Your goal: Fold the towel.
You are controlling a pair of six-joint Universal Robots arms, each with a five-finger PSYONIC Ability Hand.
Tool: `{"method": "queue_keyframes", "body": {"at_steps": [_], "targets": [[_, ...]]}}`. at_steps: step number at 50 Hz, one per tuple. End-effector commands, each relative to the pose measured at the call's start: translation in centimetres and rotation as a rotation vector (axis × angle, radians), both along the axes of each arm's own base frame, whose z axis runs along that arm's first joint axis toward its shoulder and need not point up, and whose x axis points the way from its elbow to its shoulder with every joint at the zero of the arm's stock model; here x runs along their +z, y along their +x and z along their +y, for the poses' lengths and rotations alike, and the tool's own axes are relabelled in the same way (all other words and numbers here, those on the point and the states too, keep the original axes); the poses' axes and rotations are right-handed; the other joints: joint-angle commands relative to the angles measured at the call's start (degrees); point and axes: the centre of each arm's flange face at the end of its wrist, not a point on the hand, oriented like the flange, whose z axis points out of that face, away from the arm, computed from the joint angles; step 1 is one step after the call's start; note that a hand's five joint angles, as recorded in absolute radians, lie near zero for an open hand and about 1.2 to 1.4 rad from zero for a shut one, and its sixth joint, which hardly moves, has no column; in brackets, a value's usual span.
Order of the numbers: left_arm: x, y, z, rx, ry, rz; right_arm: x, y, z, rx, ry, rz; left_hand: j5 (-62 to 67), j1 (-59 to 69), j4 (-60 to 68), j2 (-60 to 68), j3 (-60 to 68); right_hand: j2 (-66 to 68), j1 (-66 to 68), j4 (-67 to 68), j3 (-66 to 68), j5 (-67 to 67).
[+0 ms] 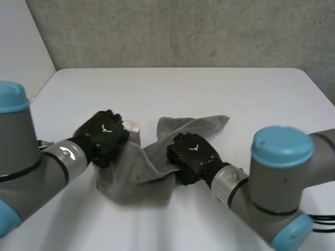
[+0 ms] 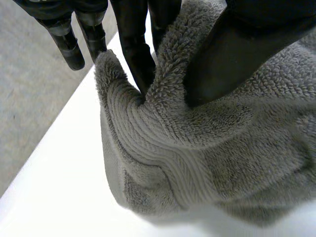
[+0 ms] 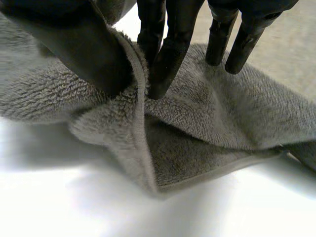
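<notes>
A: Desk (image 1: 183,89) status, fold progress?
B: Crumpled towel (image 1: 136,178) lies between both arms, one flap trailing toward the far side. No neat fold yet, so mostly undone, I judge.
A: Grip?
B: Its left corner: left hand (image 1: 102,135), fingers (image 2: 136,54) clamped on cloth. Its right edge: right hand (image 1: 192,153), fingers (image 3: 170,54) pinching the hem.

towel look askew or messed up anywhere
Yes, though nothing is damaged. The towel lies crumpled in a heap rather than flat, one corner trailing off beyond the right hand. The left hand and right hand each pinch a raised ridge of it.
</notes>
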Motion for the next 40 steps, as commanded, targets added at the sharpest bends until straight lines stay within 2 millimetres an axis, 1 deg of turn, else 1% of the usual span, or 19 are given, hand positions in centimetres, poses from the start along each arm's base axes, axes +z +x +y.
{"method": "queue_keyframes", "body": {"at_steps": [1,5,7,10,12,13,14,15,16,17,18,20,22,26,32,34,37,39,40], "targets": [[1.3,0.9,1.2,0.011,0.102,-0.04,2.0,-0.8,1.1,0.286,0.09,0.21,4.02,5.23,-2.94,4.02,-2.41,3.05,7.66,-3.29,-1.9,3.73],[1.8,0.0,-0.7,0.009,0.022,-0.006,2.5,0.3,-1.2,0.298,0.027,0.255,4.02,5.23,-2.94,4.02,-2.41,3.05,7.66,-3.29,-1.9,3.73],[1.4,-1.6,-3.9,0.006,-0.105,0.048,4.1,1.8,-5.3,0.184,-0.131,0.248,4.02,5.23,-2.94,4.02,-2.41,3.05,7.66,-3.29,-1.9,3.73],[2.2,-2.6,-5.7,0.001,-0.21,0.097,5.6,2.6,-7.6,0.101,-0.244,0.219,4.02,5.23,-2.94,4.02,-2.41,3.05,7.66,-3.29,-1.9,3.73],[5.5,-4.4,-8.3,0.0,-0.459,0.245,10.4,4.1,-10.6,-0.031,-0.479,0.075,4.02,5.23,-2.94,4.02,-2.41,3.05,7.66,-3.29,-1.9,3.73],[5.5,-4.4,-8.3,0.001,-0.46,0.245,10.4,4.1,-10.7,-0.032,-0.48,0.074,4.02,5.23,-2.94,4.02,-2.41,3.05,7.66,-3.29,-1.9,3.73],[7.4,-5.0,-9.0,0.001,-0.574,0.344,13.0,4.3,-11.5,-0.086,-0.574,-0.034,4.02,5.23,-2.94,4.02,-2.41,3.05,7.66,-3.29,-1.9,3.73],[9.2,-5.5,-9.0,-0.014,-0.671,0.456,16.5,4.2,-11.3,-0.119,-0.661,-0.164,4.02,5.23,-2.94,4.02,-2.41,3.05,7.66,-3.29,-1.9,3.73],[9.2,-5.5,-9.0,-0.014,-0.672,0.457,16.5,4.2,-11.3,-0.12,-0.662,-0.165,4.02,5.23,-2.94,4.02,-2.41,3.05,7.66,-3.29,-1.9,3.73],[11.9,-5.4,-8.3,-0.029,-0.764,0.579,20.3,3.5,-10.4,-0.135,-0.739,-0.296,4.02,5.23,-2.94,4.02,-2.41,3.05,7.66,-3.29,-1.9,3.73],[11.9,-5.4,-8.3,-0.029,-0.765,0.58,20.3,3.5,-10.4,-0.135,-0.74,-0.298,4.02,5.23,-2.94,4.02,-2.41,3.05,7.66,-3.29,-1.9,3.73],[17.2,-4.0,-5.6,-0.079,-0.92,0.813,25.1,1.5,-8.1,-0.122,-0.819,-0.482,4.02,5.23,-2.94,4.02,-2.41,3.05,7.66,-3.29,-1.9,3.73],[18.8,-3.4,-4.3,-0.113,-0.965,0.897,25.8,0.8,-7.3,-0.093,-0.828,-0.521,4.02,5.23,-2.94,4.02,-2.41,3.05,7.66,-3.29,-1.9,3.73],[19.1,-2.7,-3.2,-0.137,-0.945,0.963,23.2,0.3,-6.5,0.006,-0.731,-0.47,4.02,5.23,-2.94,4.02,-2.41,3.05,7.66,-3.29,-1.9,3.73],[15.3,-2.2,-4.4,-0.078,-0.745,0.846,19.1,0.3,-6.0,0.07,-0.547,-0.343,4.02,5.23,-2.94,4.02,-2.41,3.05,7.66,-3.29,-1.9,3.73],[11.7,-0.9,-5.9,-0.021,-0.594,0.745,15.5,0.4,-5.7,0.1,-0.43,-0.232,4.02,5.23,-2.94,4.02,-2.41,3.05,7.66,-3.29,-1.9,3.73],[9.6,-0.1,-6.7,0.004,-0.518,0.694,13.3,0.4,-5.3,0.125,-0.376,-0.161,4.02,5.23,-2.94,4.02,-2.41,3.05,7.66,-3.29,-1.9,3.73],[5.4,0.5,-7.0,-0.002,-0.375,0.616,9.3,0.3,-4.2,0.175,-0.292,-0.012,4.02,5.23,-2.94,4.02,-2.41,3.05,7.66,-3.29,-1.9,3.73],[5.4,0.5,-7.0,-0.002,-0.375,0.615,9.2,0.3,-4.2,0.175,-0.291,-0.011,4.02,5.23,-2.94,4.02,-2.41,3.05,7.66,-3.29,-1.9,3.73]]}}
